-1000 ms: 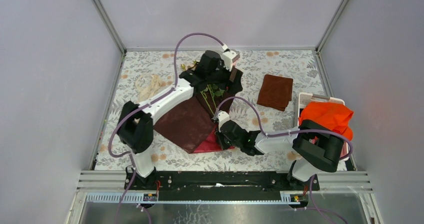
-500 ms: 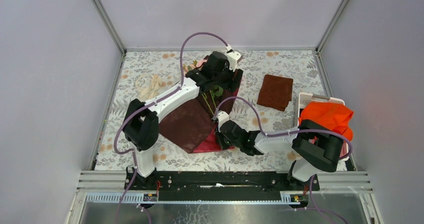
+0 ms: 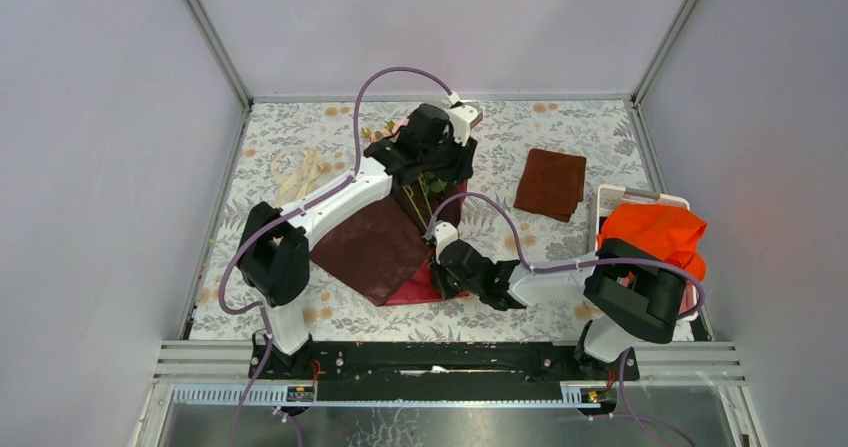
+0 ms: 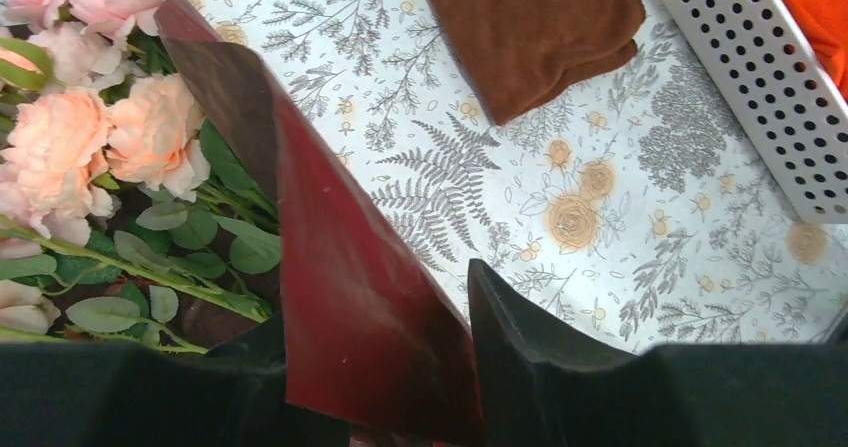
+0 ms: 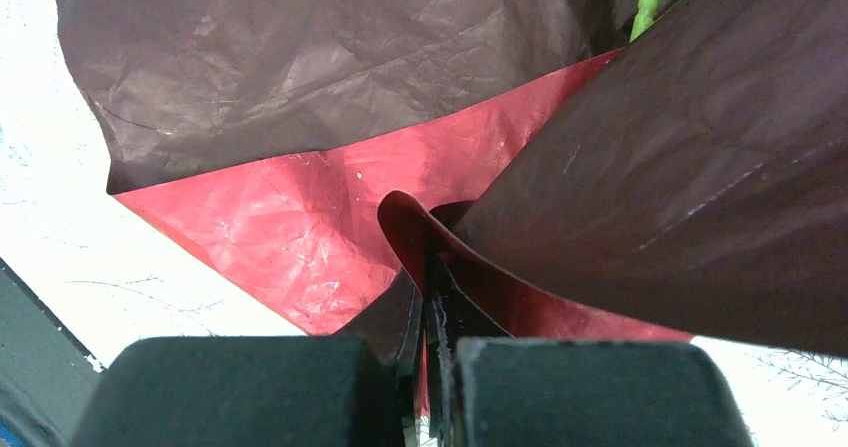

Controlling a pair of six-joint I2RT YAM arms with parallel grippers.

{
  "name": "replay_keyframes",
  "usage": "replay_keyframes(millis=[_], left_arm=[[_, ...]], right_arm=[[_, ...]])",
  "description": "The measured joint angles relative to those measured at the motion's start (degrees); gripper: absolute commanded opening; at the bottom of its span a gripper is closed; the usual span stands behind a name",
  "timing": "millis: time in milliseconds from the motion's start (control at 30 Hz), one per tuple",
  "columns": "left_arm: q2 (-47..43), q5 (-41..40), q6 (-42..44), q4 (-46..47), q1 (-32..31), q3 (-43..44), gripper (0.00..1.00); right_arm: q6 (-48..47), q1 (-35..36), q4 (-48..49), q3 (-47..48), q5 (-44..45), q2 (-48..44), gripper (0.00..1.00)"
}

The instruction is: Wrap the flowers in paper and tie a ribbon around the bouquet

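Floral-printed cloth covers the surface [image 3: 300,132], with plain grey panels walling it in. At its middle lies the paper [image 3: 375,247], maroon side up, a crimson corner showing at the near edge. The flowers [image 4: 100,147] rest on its far part, pink and peach heads toward the back wall and green stems running toward the near side. The left claw [image 4: 400,387] reaches over the far end of the paper beside the blooms. It stands half open with a lifted, crimson-faced edge of the paper between its fingers [image 4: 530,357]; whether they press the sheet cannot be told. The right claw [image 5: 435,367] sits low at the paper's near corner, closed tight on a fold of it. The ribbon [image 3: 300,175] lies loose to the left, apart from the paper. A brown folded cloth [image 3: 550,182] sits to the right, and beyond it a white perforated tray [image 3: 612,202] holds an orange cloth [image 3: 655,232].
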Motion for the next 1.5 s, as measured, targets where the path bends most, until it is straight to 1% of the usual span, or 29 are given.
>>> replay_keyframes(millis=[33, 67, 100, 133, 300, 400, 433, 567, 700, 833, 967, 1100, 1167, 1200, 1233, 1267, 1300, 1333, 1367, 1400, 1500], left_arm=[[-0.2, 0.5, -0.3, 0.0, 0.0, -0.2, 0.36], [-0.3, 1.1, -0.7, 0.0, 0.0, -0.5, 0.26], [-0.4, 1.5, -1.0, 0.0, 0.0, -0.5, 0.09], [-0.4, 1.8, -1.2, 0.1, 0.0, -0.5, 0.00], [-0.5, 4.3, -1.9, -0.2, 1.5, -0.7, 0.00], [-2.3, 4.9, -1.7, 0.0, 5.3, -4.1, 0.00], [-3.5, 4.9, -1.6, 0.1, 7.6, -6.3, 0.00], [-5.8, 4.6, -0.5, 0.0, 16.7, -13.0, 0.00], [-3.6, 4.2, 0.9, -0.1, 22.2, -18.3, 0.00], [0.7, 4.2, 2.3, 0.0, 24.5, -19.5, 0.00], [4.3, 4.2, 3.3, 0.2, 25.9, -20.3, 0.00], [5.2, 4.9, 3.7, 0.4, 26.3, -20.7, 0.00], [5.2, 5.0, 3.9, 0.8, 26.4, -20.8, 0.00], [5.2, 5.1, 3.9, 0.9, 26.4, -20.9, 0.00], [5.2, 5.1, 4.0, 1.2, 26.3, -21.0, 0.00], [5.2, 5.2, 4.1, 1.4, 26.3, -21.1, 0.00], [5.2, 5.3, 4.1, 1.6, 26.4, -21.2, 0.00], [5.2, 5.4, 4.1, 1.7, 26.4, -21.3, 0.00], [5.2, 5.5, 4.1, 1.7, 26.4, -21.3, 0.00], [5.2, 5.5, 4.1, 1.8, 26.4, -21.3, 0.00], [5.2, 5.6, 4.2, 2.0, 26.4, -21.4, 0.00]], right_arm=[[0.0, 0.0, -0.1, 0.0, 0.0, 0.0, 0.00], [0.0, 0.0, -0.1, 0.1, 0.0, 0.0, 0.00], [-0.1, 0.0, -0.1, 0.1, 0.0, 0.0, 0.00], [-0.1, 0.0, -0.1, 0.1, 0.0, 0.0, 0.00], [-0.2, 0.2, -0.1, 0.1, 0.4, 0.0, 0.00], [-0.2, 0.2, -0.1, 0.1, 0.4, 0.0, 0.05], [-0.2, 0.2, -0.1, 0.1, 0.4, 0.0, 0.06], [-0.5, 0.2, -0.2, 0.1, 0.5, -0.1, 0.16], [-0.6, 0.3, -1.0, 0.1, -0.1, -0.5, 0.27], [-1.1, 0.3, -2.7, -0.3, -1.5, -1.9, 0.41], [-2.4, 0.3, -6.7, -0.9, -5.4, -4.9, 0.55], [-4.9, 0.3, -13.7, -0.9, -11.7, -10.1, 0.60], [-6.3, 0.3, -17.5, -0.3, -15.0, -13.6, 0.60], [-6.8, 0.2, -18.6, 0.0, -16.1, -15.0, 0.58], [-7.4, -0.2, -19.2, 0.6, -17.3, -16.5, 0.54], [-7.6, -0.7, -19.0, 1.1, -18.3, -17.7, 0.47], [-7.6, -1.8, -18.4, 1.5, -19.3, -18.2, 0.37], [-7.3, -3.3, -17.3, 1.8, -19.8, -18.2, 0.31], [-6.9, -4.9, -16.1, 1.9, -20.2, -17.7, 0.27], [-5.9, -6.9, -14.6, 2.2, -20.4, -16.7, 0.25], [-2.8, -11.1, -9.6, 3.0, -20.2, -9.9, 0.23]])
